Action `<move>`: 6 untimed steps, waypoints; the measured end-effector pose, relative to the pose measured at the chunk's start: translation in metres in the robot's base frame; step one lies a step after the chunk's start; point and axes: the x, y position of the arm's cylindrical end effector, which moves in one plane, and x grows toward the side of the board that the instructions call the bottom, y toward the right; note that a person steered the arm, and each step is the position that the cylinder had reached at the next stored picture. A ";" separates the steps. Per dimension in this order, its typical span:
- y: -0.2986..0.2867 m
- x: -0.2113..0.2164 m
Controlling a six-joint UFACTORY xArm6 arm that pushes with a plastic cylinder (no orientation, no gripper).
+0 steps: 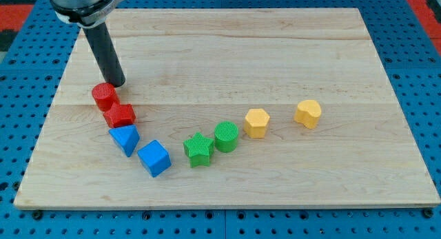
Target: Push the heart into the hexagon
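Our tool was a bare rod with nothing to open or close, and it held nothing. My tip (118, 83) rested near the surface's (227, 39) left edge, just beside the red cylinder (104, 96). The yellow heart (308, 113) sat toward the right edge, near the yellow hexagon (256, 122) but apart from it. The hexagon lay just beside the green cylinder (226, 136).

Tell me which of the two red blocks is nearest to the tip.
The red cylinder, just below my tip; the other red block lies farther down, beside the blue triangle.
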 end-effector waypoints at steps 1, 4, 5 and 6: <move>0.053 -0.020; 0.412 0.038; 0.361 0.065; 0.360 0.084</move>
